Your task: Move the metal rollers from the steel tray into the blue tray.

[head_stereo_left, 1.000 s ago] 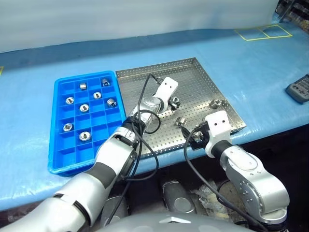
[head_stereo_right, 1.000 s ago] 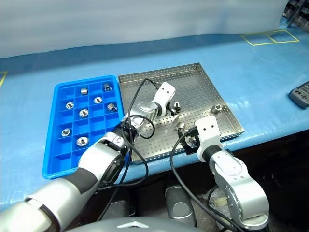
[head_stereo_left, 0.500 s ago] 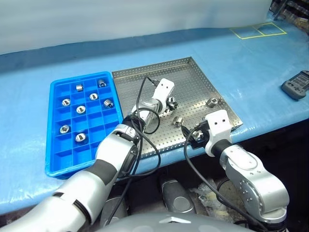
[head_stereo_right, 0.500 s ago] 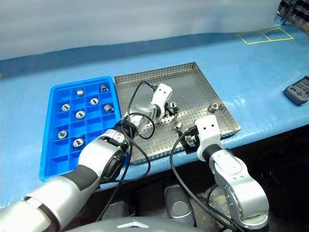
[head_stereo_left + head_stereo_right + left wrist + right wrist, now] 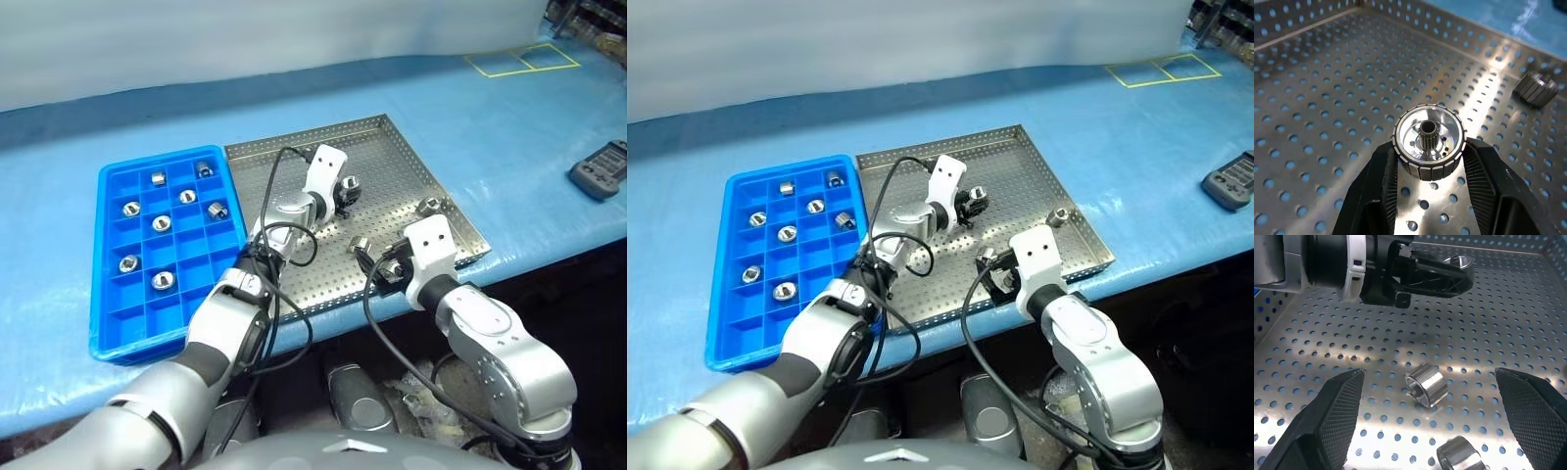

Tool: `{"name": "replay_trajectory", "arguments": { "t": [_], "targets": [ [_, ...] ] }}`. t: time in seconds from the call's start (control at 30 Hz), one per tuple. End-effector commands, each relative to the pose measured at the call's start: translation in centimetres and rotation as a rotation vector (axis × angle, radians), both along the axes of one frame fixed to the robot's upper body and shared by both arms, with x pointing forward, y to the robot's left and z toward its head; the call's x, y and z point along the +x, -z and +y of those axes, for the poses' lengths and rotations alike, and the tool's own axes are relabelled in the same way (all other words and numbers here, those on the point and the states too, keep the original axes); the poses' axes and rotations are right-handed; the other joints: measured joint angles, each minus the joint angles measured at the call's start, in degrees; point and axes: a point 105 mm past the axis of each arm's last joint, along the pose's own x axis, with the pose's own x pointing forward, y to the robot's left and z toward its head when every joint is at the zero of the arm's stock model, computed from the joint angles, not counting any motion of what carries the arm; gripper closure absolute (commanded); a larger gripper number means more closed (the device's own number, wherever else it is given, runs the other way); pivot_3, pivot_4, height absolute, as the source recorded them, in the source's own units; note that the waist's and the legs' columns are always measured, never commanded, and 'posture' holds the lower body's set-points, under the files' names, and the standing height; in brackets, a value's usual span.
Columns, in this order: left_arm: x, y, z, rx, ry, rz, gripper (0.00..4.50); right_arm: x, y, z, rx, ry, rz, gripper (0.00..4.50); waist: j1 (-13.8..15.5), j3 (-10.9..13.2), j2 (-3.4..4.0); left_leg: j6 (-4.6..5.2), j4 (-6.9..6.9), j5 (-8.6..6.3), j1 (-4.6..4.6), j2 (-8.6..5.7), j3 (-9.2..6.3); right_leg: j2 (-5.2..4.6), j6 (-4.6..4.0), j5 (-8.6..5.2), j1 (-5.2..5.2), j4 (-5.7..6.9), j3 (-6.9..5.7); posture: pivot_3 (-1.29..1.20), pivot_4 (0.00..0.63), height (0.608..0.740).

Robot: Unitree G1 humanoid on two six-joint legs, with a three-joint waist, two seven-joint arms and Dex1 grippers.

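Note:
The steel tray [image 5: 392, 166] lies on the blue table, and the blue tray [image 5: 103, 294] sits to its left with several metal rollers [image 5: 162, 223] in its compartments. My left gripper [image 5: 345, 189] is shut on one roller [image 5: 1429, 142], held just above the perforated bottom. Loose rollers lie near the steel tray's right rim [image 5: 428, 206] and toward its front [image 5: 359, 247]. My right gripper [image 5: 384, 269] stands open low over the tray's front edge. Its fingers [image 5: 1327, 421] are spread wide, with a loose roller [image 5: 1425, 384] on the tray ahead of them.
A dark remote control [image 5: 600, 168] lies on the table at the far right. Yellow tape squares [image 5: 519, 61] mark the back right corner. The table's front edge runs just below both trays.
My left gripper has shut on a roller and lifted it slightly off the steel tray. The right gripper has edged a little to the left. The head view has shifted.

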Motion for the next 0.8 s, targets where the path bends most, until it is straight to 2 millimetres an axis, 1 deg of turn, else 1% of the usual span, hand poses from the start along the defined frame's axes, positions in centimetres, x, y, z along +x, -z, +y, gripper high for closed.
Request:
{"name": "replay_trajectory", "arguments": {
  "t": [0.03,0.07,0.17,0.23,0.3,0.37,0.43,0.53,0.6,0.73,0.8],
  "targets": [
    [-1.4,-4.6,3.9,-0.044,-0.031,-0.156,2.84,0.8,-1.1,2.7,0.0,-0.134,-0.042,0.0,0.08,0.01,0.03,-0.01,-0.03,0.01,0.04,0.0,-0.01,0.02,-0.01,0.0,0.01,0.01,0.0,-0.15,0.15,0.74],
    [-2.0,-5.1,5.8,-0.033,-0.061,-0.185,2.84,1.1,-1.3,3.6,-0.007,-0.183,-0.047,0.0,-0.01,0.02,0.04,-0.01,-0.05,0.01,0.08,0.02,0.0,0.04,-0.01,0.0,0.0,0.02,0.06,-0.12,0.15,0.74],
    [-3.7,-5.5,9.4,0.024,-0.127,-0.218,2.84,1.4,-1.6,5.5,-0.01,-0.287,-0.052,0.0,1.84,0.02,0.05,-0.03,-0.15,0.04,0.26,0.03,-0.03,0.1,-0.06,-0.02,0.04,0.12,0.14,-0.06,0.15,0.74],
    [-4.8,-5.6,11.8,0.066,-0.171,-0.223,2.84,1.5,-1.6,6.8,-0.02,-0.354,-0.055,0.0,3.79,0.02,0.05,-0.04,-0.14,0.04,0.25,0.03,-0.08,0.09,-0.11,-0.05,0.09,0.11,0.0,-0.03,0.15,0.74],
    [-6.8,-5.5,14.9,0.14,-0.221,-0.236,2.84,1.4,-1.8,8.9,-0.02,-0.451,-0.062,0.0,5.47,0.03,0.03,-0.04,-0.16,0.04,0.24,0.02,-0.07,0.07,-0.12,-0.06,0.1,0.07,0.0,0.02,0.15,0.74],
    [-8.8,-5.5,17.0,0.198,-0.259,-0.239,2.84,1.2,-1.8,10.4,-0.018,-0.526,-0.066,0.0,6.86,0.05,-0.01,-0.05,-0.24,0.03,0.24,0.04,-0.06,0.05,-0.14,-0.06,0.05,0.02,0.03,0.05,0.15,0.74],
    [-9.9,-5.4,17.7,0.218,-0.278,-0.228,2.84,1.1,-1.8,11.0,-0.017,-0.558,-0.067,0.0,9.14,0.08,-0.1,-0.06,-0.27,0.03,0.21,0.01,-0.06,0.0,-0.21,-0.09,0.04,0.0,-0.06,0.1,0.15,0.74],
    [-12.6,-4.7,19.1,0.279,-0.312,-0.19,2.84,0.9,-1.8,12.8,-0.011,-0.636,-0.073,0.0,12.66,0.1,-0.18,-0.07,-0.24,0.03,0.15,0.01,-0.18,-0.06,-0.28,-0.12,0.1,-0.05,-0.28,0.14,0.15,0.74],
    [-13.9,-4.1,19.6,0.285,-0.347,-0.153,2.84,0.7,-1.9,13.8,0.003,-0.684,-0.076,0.0,13.87,0.09,-0.2,-0.09,-0.24,0.02,0.18,0.0,-0.16,-0.1,-0.5,0.01,0.15,-0.09,-0.28,0.18,0.15,0.74],
    [-15.4,-3.0,20.5,0.302,-0.411,-0.081,2.84,0.0,-1.7,15.3,0.012,-0.762,-0.074,0.0,15.73,0.09,-0.23,-0.13,-0.14,0.04,0.25,0.06,-0.2,-0.08,-0.82,-0.22,0.2,-0.07,-0.42,0.22,0.15,0.74],
    [-16.3,-2.2,20.9,0.32,-0.443,-0.037,2.84,-0.5,-1.4,16.0,0.008,-0.803,-0.07,0.0,16.04,0.08,-0.25,-0.2,-0.11,0.09,0.31,0.11,-0.19,-0.06,-0.73,-0.29,0.24,-0.04,-0.46,0.24,0.15,0.74]
  ]
}}
